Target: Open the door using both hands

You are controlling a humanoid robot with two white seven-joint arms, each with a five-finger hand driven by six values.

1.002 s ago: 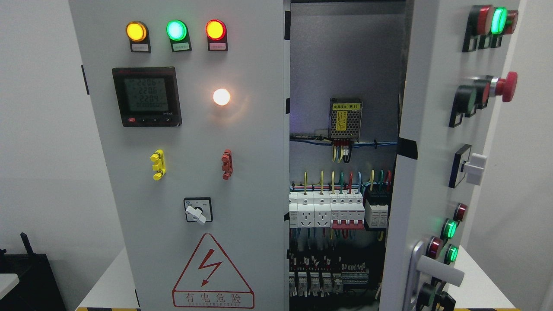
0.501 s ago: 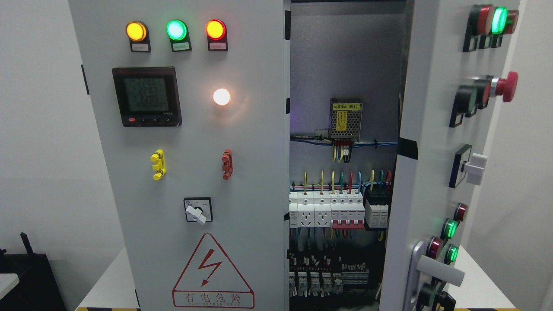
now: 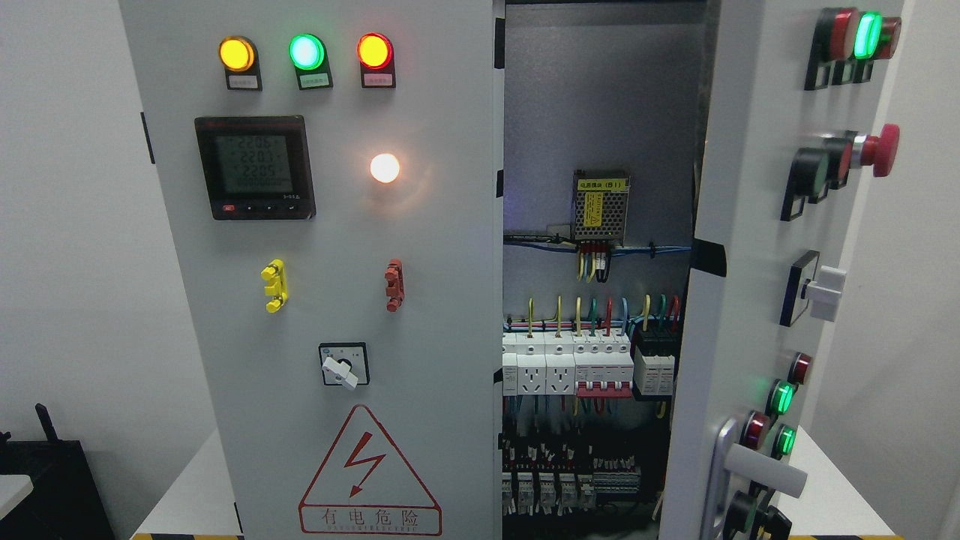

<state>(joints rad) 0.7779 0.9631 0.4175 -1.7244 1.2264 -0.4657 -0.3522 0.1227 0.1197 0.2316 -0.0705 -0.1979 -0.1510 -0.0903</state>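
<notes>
Plainly ajar: grey right door (image 3: pixel 739 300) swung outward at 3 o'clock, white handle (image 3: pixel 765 469) low, wiring exposed; neither hand visible.

The white table (image 3: pixel 180 495) carries the grey electrical cabinet (image 3: pixel 420 315), which stands directly on it. The table top shows at the left of the cabinet and at the right of it, and a yellow-black stripe runs along its front edge.

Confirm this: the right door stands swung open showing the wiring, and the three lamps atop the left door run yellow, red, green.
Not quite. The head view shows the right door open on the wiring, but the lamps run yellow, green, red.
</notes>
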